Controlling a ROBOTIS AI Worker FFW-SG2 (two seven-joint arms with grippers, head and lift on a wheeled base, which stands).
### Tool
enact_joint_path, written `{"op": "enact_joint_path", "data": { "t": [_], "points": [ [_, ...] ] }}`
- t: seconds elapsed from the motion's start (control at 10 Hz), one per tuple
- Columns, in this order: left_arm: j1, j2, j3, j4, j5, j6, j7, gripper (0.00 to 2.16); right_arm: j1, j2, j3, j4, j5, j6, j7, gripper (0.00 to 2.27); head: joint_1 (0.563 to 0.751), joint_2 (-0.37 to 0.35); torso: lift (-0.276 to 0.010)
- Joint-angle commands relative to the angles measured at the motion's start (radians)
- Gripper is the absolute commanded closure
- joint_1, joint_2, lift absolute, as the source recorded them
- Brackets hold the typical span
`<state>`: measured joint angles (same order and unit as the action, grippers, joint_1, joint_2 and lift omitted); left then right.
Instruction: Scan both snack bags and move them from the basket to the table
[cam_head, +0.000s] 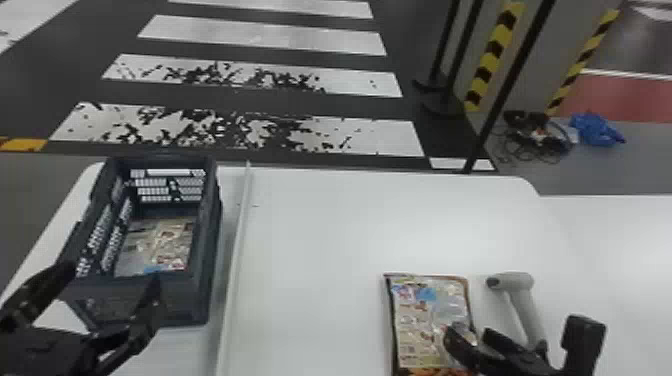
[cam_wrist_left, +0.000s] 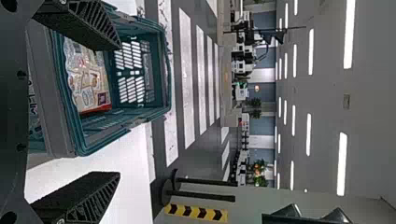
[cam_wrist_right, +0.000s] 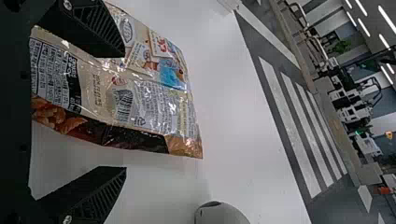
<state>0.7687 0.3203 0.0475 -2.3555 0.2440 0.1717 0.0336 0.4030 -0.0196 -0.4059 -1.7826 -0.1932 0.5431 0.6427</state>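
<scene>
The task looks about half done. One snack bag (cam_head: 415, 335) lies flat on the table (cam_head: 310, 225), at the lower right of the head view, while the other bag (cam_head: 162, 245) lies at the bottom of the basket (cam_head: 212, 215), left of the middle. Whether the bag on the table has been scanned, I can't tell; the scanner (cam_head: 522, 295) sits just beside it. By my reckoning, the bag in the basket needs lifting out, scanning and setting down.

The left gripper (cam_wrist_left: 116, 111) is at the near end of the basket, its fingers wide apart with nothing between them. The right gripper (cam_wrist_right: 123, 111) is at the lower right of the head view, fingers spread too, one over part of the bag on the table; I can't tell if they touch. It holds nothing.

The basket walls rise well above the bag inside, so the left fingers would have to clear the near rim, go down between the side walls, and lift straight before crossing right. A raised white strip (cam_head: 235, 250) runs along the table just right of the basket and could catch a low-hung bag. Past it, the middle of the table gives wide bare room for setting down.
</scene>
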Motion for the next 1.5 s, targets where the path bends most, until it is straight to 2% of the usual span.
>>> {"op": "enact_joint_path", "data": {
  "t": [0.0, 0.1, 0.2, 0.3, 0.6, 0.9, 1.2, 1.4],
  "points": [
    [-0.008, -0.001, -0.001, 0.007, 0.000, 0.003, 0.000, 0.03, -0.010, -0.002, 0.013, 0.014, 0.008, 0.024, 0.002, 0.07, 0.695, -0.111, -0.098],
    [-0.012, 0.000, -0.001, 0.012, 0.000, 0.003, 0.000, 0.03, -0.010, -0.006, 0.019, 0.014, 0.012, 0.030, 0.002, 0.14, 0.695, -0.101, -0.098],
    [-0.017, 0.000, -0.001, 0.018, 0.003, 0.003, -0.001, 0.03, -0.012, -0.016, 0.025, 0.017, 0.018, 0.030, 0.008, 0.90, 0.695, -0.093, -0.098],
    [-0.023, 0.002, -0.001, 0.024, 0.003, 0.003, -0.001, 0.03, -0.016, -0.019, 0.029, 0.019, 0.023, 0.045, 0.008, 2.20, 0.695, -0.089, -0.098],
    [-0.028, 0.002, -0.001, 0.035, 0.006, 0.003, -0.004, 0.03, -0.009, -0.017, 0.035, 0.017, 0.038, -0.007, 0.040, 2.25, 0.695, -0.083, -0.098],
    [-0.025, -0.001, -0.003, 0.031, 0.008, -0.001, -0.004, 0.03, 0.010, -0.017, 0.002, -0.064, 0.012, 0.045, 0.061, 2.25, 0.695, -0.075, -0.098],
    [-0.014, -0.003, -0.003, 0.025, 0.006, -0.007, -0.006, 0.03, 0.014, -0.017, -0.076, -0.215, -0.068, 0.266, 0.069, 2.25, 0.695, -0.095, -0.098],
    [-0.014, -0.006, -0.012, 0.024, 0.003, -0.010, -0.004, 0.03, -0.044, -0.016, -0.163, -0.248, -0.117, 0.395, 0.067, 2.25, 0.695, -0.112, -0.098]
  ]
}}
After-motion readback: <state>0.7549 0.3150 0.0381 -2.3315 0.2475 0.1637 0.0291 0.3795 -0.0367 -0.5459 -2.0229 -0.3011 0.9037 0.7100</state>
